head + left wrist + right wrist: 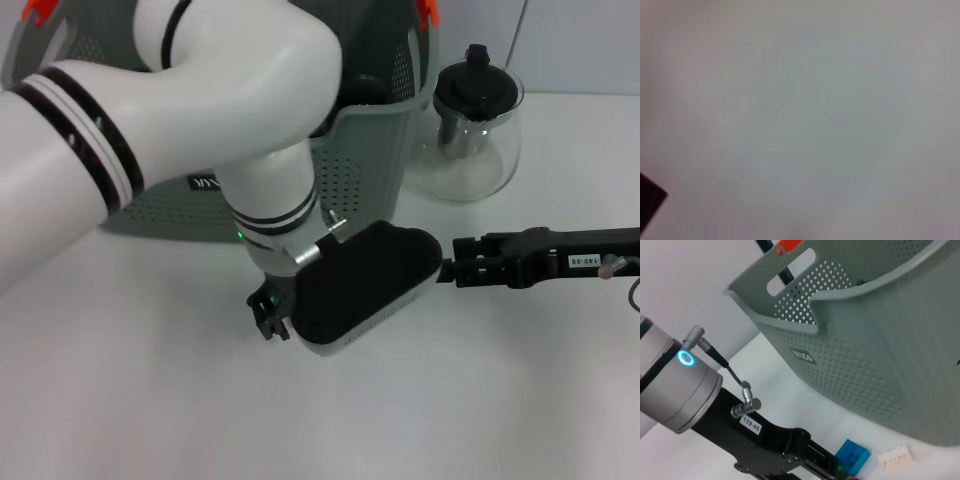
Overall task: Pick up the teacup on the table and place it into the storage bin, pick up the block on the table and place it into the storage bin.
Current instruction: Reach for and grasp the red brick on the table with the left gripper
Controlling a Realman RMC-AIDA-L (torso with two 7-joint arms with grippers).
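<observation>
Blocks — a blue (pixel 852 455) and a cream plastic one (pixel 895 458) — were seen unbinned beside the grey-green perforated storage bin (pixel 865 365); both claws were open.

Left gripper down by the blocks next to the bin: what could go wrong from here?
1. The blue block and beige block lie close together by the storage bin wall, so the left gripper may knock one aside.
2. The right gripper sits close to the left wrist; the arms could collide.
3. The bin's wall is tall; a low lift might catch its rim.
</observation>
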